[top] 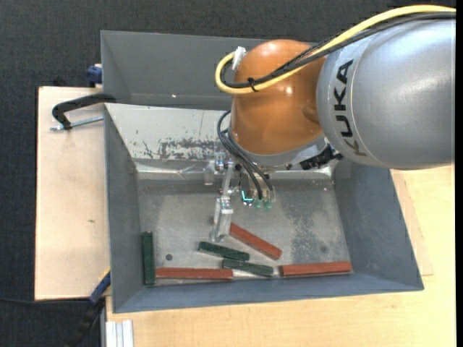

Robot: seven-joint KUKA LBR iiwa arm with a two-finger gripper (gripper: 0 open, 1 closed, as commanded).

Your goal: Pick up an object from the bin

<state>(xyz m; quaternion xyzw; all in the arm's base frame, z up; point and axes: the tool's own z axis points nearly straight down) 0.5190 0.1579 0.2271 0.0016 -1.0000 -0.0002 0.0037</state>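
Gripper [218, 232] hangs low over the floor of the grey metal bin [120, 194], near front centre. Its tip is just beside the upper end of a slanted red stick [255, 241], with a short dark green stick [223, 251] just below. Nothing visible in its grasp; open or closed, cannot tell. Likely step: approach, pick not yet made. The next move calls for straddling one stick's narrow width, clear of its neighbours.

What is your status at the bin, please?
Hand low in grey metal bin, grip state unclear. Nearest: slanted flat red stick, dark green stick. Nothing blocking.
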